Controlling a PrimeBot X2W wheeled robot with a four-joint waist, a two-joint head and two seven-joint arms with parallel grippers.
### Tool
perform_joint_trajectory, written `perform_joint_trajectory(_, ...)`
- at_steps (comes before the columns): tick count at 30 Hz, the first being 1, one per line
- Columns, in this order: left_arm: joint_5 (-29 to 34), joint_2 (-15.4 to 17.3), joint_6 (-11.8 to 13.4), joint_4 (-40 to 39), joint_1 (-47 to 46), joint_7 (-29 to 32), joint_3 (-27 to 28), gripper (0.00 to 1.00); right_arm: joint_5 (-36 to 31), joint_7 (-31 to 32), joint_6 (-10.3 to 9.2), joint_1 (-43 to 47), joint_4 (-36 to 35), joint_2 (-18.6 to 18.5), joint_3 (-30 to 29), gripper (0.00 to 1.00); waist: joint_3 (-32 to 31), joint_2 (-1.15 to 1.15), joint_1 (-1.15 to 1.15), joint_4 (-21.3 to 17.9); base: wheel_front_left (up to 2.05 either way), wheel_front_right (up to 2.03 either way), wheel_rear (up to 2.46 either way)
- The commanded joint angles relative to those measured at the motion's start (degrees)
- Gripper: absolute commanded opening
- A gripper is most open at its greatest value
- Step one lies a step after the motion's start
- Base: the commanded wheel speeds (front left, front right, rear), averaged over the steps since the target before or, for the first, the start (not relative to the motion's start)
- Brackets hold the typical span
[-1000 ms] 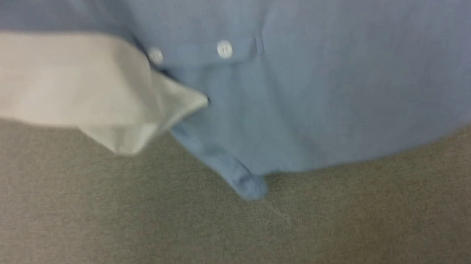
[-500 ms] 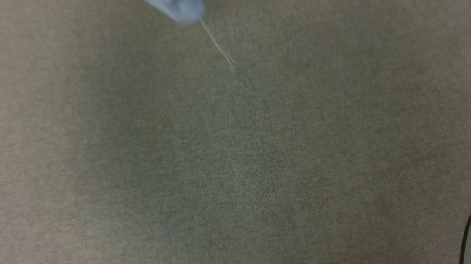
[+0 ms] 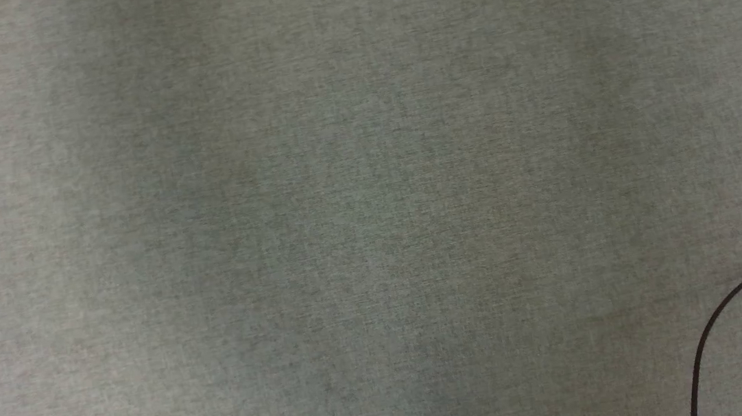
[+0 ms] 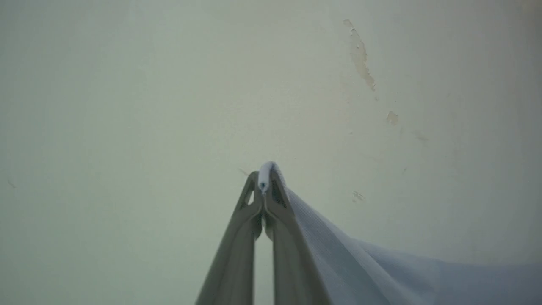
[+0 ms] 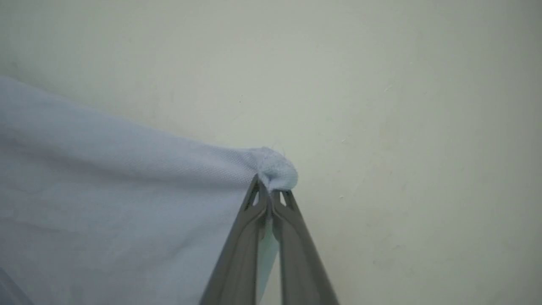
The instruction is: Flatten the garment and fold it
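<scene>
Shirt pinched at two edge points.
Left claw and right claw are closed on it; cloth is spanned between them.

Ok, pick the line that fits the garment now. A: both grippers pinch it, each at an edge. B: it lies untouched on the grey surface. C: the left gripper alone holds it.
A: the left gripper and the right gripper are each shut on a bunched bit of the garment.

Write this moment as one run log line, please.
left claw: shut on garment | right claw: shut on garment | head view: grey cloth surface, black cable
</scene>
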Motion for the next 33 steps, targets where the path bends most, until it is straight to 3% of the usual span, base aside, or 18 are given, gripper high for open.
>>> perform_joint_trajectory(1, -0.2, -0.4, -0.7, 0.5, 4.0, -0.7, -0.5, 0.00, 0.8, -1.1, -0.12, 2.9, 0.8, 0.4, 1.3, 0.00, -1.0, 0.00, -0.01, 1.1, 0.00, 0.00, 0.00)
perform_joint_trajectory(9, -1.7, -2.2, 0.0, -2.5, 29.1, -1.4, -1.2, 0.00, 3.3, -5.1, -0.12, 18.6, 1.7, 1.4, 8.3, 0.00, -8.8, 0.00, -0.01, 3.1, 0.00, 0.00, 0.00)
perform_joint_trajectory(10, -1.7, -2.2, 0.0, -2.5, 29.1, -1.4, -1.2, 0.00, 3.3, -5.1, -0.12, 18.6, 1.7, 1.4, 8.3, 0.00, -8.8, 0.00, -0.01, 3.1, 0.00, 0.00, 0.00)
perform_joint_trajectory(15, -1.6, -2.4, 1.2, -7.5, 48.2, -1.4, -3.6, 0.00, 5.6, -6.7, -0.12, 31.4, 0.0, 0.2, 12.2, 0.00, -16.2, 0.00, -0.01, 4.4, 0.00, 0.00, 0.00)
perform_joint_trajectory(20, 0.8, 1.0, 4.2, -13.8, 64.9, 2.6, -8.5, 0.00, 4.1, -6.6, -0.12, 45.0, -4.5, -4.8, 17.2, 0.00, -23.0, 0.00, -0.01, 6.0, 0.00, 0.00, 0.00)
perform_joint_trajectory(33, -7.5, 13.4, 8.9, -39.0, 98.7, 19.4, -12.0, 0.00, 13.7, 8.0, -0.12, 75.3, -22.4, -13.3, 14.1, 0.00, -34.3, 0.00, -0.01, 8.1, 0.00, 0.00, 0.00)
